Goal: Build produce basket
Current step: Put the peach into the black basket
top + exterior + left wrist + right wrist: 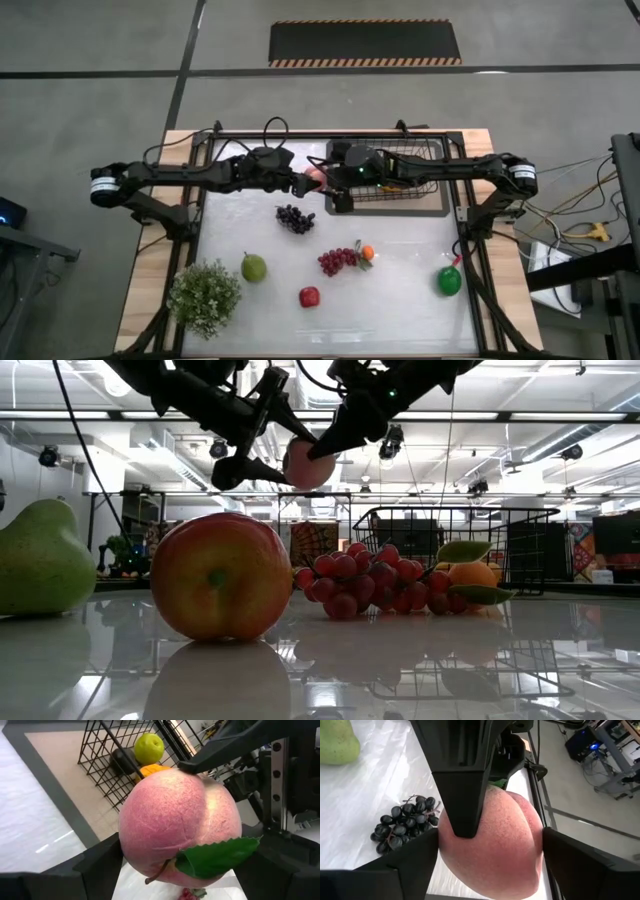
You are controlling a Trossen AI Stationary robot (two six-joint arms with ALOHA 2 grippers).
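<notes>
The pink peach hangs in the air between both grippers, just left of the black wire basket at the table's far side. My left gripper reaches it from the left and my right gripper from the right; each is shut on it. In the low view the peach is high above the table. A green apple and an orange mango lie inside the basket. My left gripper pinches the peach between its two fingers across the fruit's lower sides, near the stem and green leaf. It comes slanting down from the table's left. The peach is lifted clear of the table. My right gripper pinches the peach between its two fingers, one on either flank. It comes from the table's right, slanting down, crosswise to the left fingers; a left finger lies over the fruit between them. The peach is clear of everything below.
On the table lie dark grapes, red grapes with a tangerine, a green pear, a red apple and a green pepper. A bushy potted plant stands at the near left corner.
</notes>
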